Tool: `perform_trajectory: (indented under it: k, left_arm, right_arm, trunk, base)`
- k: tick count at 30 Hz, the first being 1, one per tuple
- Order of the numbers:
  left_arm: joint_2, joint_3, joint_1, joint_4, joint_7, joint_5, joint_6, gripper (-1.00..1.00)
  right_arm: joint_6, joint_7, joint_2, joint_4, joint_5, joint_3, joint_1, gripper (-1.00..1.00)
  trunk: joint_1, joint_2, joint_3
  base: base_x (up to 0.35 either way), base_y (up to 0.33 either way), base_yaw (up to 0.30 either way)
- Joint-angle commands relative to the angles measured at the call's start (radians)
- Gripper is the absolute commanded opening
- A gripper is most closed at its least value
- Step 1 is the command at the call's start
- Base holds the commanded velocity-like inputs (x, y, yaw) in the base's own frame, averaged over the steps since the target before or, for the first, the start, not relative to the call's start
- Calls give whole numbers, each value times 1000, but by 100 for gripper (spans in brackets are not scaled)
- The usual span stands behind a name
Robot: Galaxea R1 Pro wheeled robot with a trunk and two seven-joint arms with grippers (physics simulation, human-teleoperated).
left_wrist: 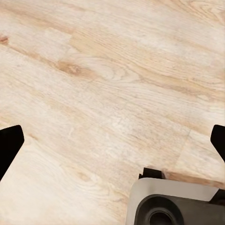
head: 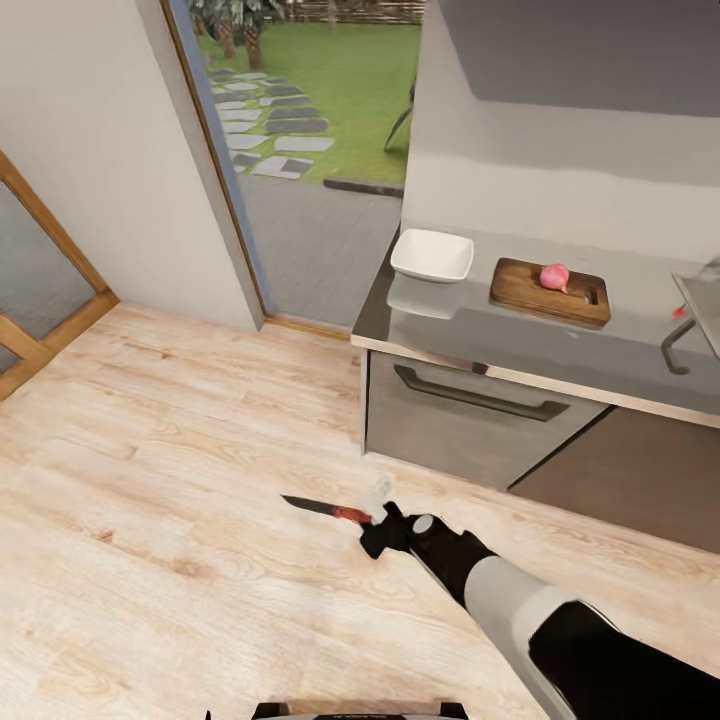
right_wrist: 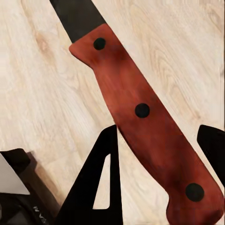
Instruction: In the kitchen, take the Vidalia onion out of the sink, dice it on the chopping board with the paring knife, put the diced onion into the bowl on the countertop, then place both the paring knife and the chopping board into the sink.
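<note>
My right gripper (head: 376, 526) hangs over the wood floor, shut on the red-orange handle of the paring knife (head: 325, 509), whose dark blade points away to the left. In the right wrist view the handle (right_wrist: 140, 112) lies across the black fingers (right_wrist: 101, 178). On the grey countertop (head: 470, 330) the brown chopping board (head: 520, 285) carries a pinkish onion (head: 554, 276). The white bowl (head: 432, 254) stands left of the board. A strip of the sink (head: 705, 310) and its tap (head: 676, 348) show at the right edge. My left gripper (left_wrist: 112, 145) is open above bare floor.
A grey drawer front with a dark handle (head: 470, 395) sits under the counter. Left of the counter an open doorway (head: 300, 150) leads to a garden. A wood-framed panel (head: 40, 290) stands at the far left. My base (left_wrist: 173, 201) is below.
</note>
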Motion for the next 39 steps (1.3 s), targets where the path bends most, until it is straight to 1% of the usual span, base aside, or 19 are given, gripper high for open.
perform_trajectory:
  k: [1, 5, 7, 10, 12, 16, 21, 24, 26, 27, 29, 30, 31, 33, 34, 35, 36, 37, 39]
  left_arm:
    - [0, -1, -2, 4, -1, 3, -5, 100]
    - [0, -1, -1, 4, -1, 3, -5, 100]
    - [0, -1, -1, 4, -1, 3, -5, 100]
    - [0, -1, -1, 4, -1, 3, -5, 100]
    - [0, -1, -2, 4, -1, 3, -5, 100]
    - [0, 0, -1, 4, -1, 3, -5, 100]
    - [0, 0, -1, 4, -1, 3, -4, 100]
    - [0, -1, -1, 4, -1, 3, -4, 100]
    - [0, -1, -1, 4, -1, 3, -4, 100]
    - [0, -1, -1, 4, -1, 3, -4, 100]
    - [0, -1, -1, 4, -1, 3, -4, 100]
    - [0, -1, -1, 4, -1, 3, -4, 100]
    - [0, -1, -1, 4, -1, 3, -3, 100]
    - [-1, -1, -1, 4, -1, 3, 1, 100]
    - [-1, -1, -1, 4, -1, 3, 3, 100]
    - [-1, -1, -1, 4, -1, 3, 6, 100]
    - [-1, -1, -1, 4, -1, 3, 7, 100]
    - [-1, -1, -1, 4, -1, 3, 7, 100]
    - [-2, -1, -1, 4, -1, 3, 8, 100]
  right_arm:
    - [-44, -26, 1, 32, 9, -5, 8, -100]
    - [-148, -96, 1, 79, 8, -6, 54, -100]
    - [-200, -143, 1, 90, 8, -6, 106, -100]
    - [-250, -200, 1, 94, 8, -6, 161, -100]
    - [-311, -258, 1, 104, 7, -7, 213, -100]
    - [-423, -344, 1, 145, 6, -8, 281, -100]
    - [-646, -534, 1, 168, 3, -9, 412, -100]
    - [-746, -632, 1, 170, 3, -10, 469, -100]
    - [-833, -729, 1, 171, 2, -9, 521, -100]
    - [-854, -752, 1, 172, 2, -9, 534, -100]
    - [-953, -835, -21, 172, -2, -10, 582, -100]
    - [-980, -852, -28, 172, -5, -10, 593, -100]
    - [-1024, -882, -37, 172, -17, -10, 617, -100]
    - [-1024, -934, -46, 170, -72, -11, 658, -100]
    - [-1024, -953, -48, 169, -118, -11, 670, -100]
    - [-1024, -974, -49, 165, -225, -10, 683, -100]
    - [-1024, -979, -50, 163, -274, -10, 686, -100]
    - [-1024, -982, -50, 161, -313, -10, 688, -100]
    - [-1024, -984, -53, 156, -356, -10, 690, -100]
  trunk:
    - [1, -2, -1]
    - [1, -2, -1]
    - [1, -2, -1]
    - [1, -2, -1]
    - [1, -2, -1]
    - [1, -2, -1]
    - [1, -2, -1]
    - [1, -2, -1]
    - [1, -2, -1]
    - [1, -2, -1]
    - [1, -2, -1]
    - [1, -2, -1]
    - [1, -2, -1]
    - [1, -2, -1]
    - [1, -2, -1]
    - [1, -2, -1]
    - [1, -2, -1]
    - [1, -2, -1]
    - [1, -2, -1]
  base:
    - [0, 0, 0]
    - [0, 0, 0]
    - [0, 0, 0]
    - [0, 0, 0]
    - [0, 0, 0]
    - [0, 0, 0]
    - [0, 0, 0]
    - [0, 0, 0]
    - [0, 0, 0]
    - [0, 0, 0]
    - [0, 0, 0]
    - [0, 0, 0]
    - [0, 0, 0]
    - [0, 0, 0]
    - [0, 0, 0]
    - [0, 0, 0]
    - [0, 0, 0]
    - [0, 0, 0]
    - [0, 0, 0]
